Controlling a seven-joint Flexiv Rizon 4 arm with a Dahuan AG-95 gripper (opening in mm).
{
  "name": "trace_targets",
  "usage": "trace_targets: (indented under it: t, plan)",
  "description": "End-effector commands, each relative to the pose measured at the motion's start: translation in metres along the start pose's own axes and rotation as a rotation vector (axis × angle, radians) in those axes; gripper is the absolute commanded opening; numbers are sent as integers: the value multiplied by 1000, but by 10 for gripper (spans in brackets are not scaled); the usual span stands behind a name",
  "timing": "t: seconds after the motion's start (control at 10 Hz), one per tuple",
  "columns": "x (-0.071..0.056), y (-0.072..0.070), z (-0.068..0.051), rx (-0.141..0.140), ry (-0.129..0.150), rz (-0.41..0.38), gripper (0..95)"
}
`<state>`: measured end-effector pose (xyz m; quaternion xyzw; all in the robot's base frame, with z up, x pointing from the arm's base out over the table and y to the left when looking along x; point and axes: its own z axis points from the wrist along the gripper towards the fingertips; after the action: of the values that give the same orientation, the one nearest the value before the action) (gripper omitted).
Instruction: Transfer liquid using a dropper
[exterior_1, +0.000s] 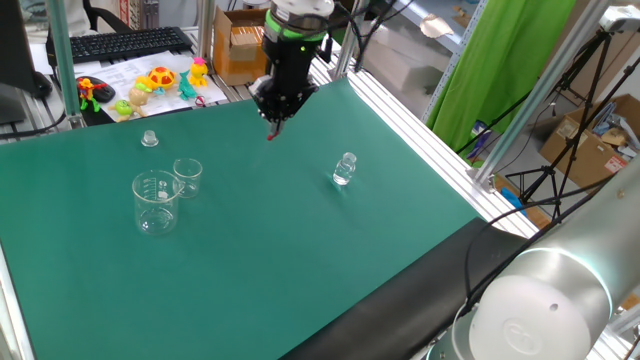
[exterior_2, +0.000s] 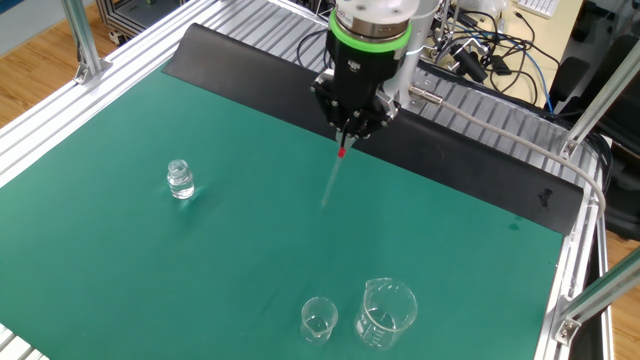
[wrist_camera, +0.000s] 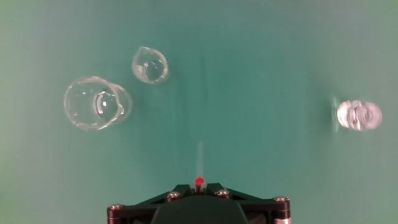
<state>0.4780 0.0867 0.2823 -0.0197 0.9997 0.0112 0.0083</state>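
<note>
My gripper (exterior_1: 274, 128) hangs above the green mat, shut on the dropper (exterior_2: 342, 152) by its red end. The thin clear stem (exterior_2: 329, 186) points down, well above the mat. In the hand view the red end (wrist_camera: 199, 183) shows between the jaws with the stem (wrist_camera: 199, 158) faint ahead of it. A large glass beaker (exterior_1: 156, 201) and a small beaker (exterior_1: 187, 176) stand together at the left. They also show in the other fixed view, the large beaker (exterior_2: 384, 314) beside the small beaker (exterior_2: 318, 320). A small clear vial (exterior_1: 344, 169) stands apart to the right.
A tiny clear cap (exterior_1: 149, 138) lies on the mat behind the beakers. Toys (exterior_1: 160, 82) and a keyboard (exterior_1: 125, 42) sit past the mat's far edge. Aluminium frame rails (exterior_1: 420, 110) border the mat.
</note>
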Motion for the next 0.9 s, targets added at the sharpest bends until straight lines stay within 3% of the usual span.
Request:
trace_targets:
  t: [0.1, 0.6, 0.9]
  plan:
    - [1, 0, 0, -9, -19, -93, 0]
    - [1, 1, -1, -4, -39, -69, 0]
    - [-9, 15, 3, -2, -37, -48, 0]
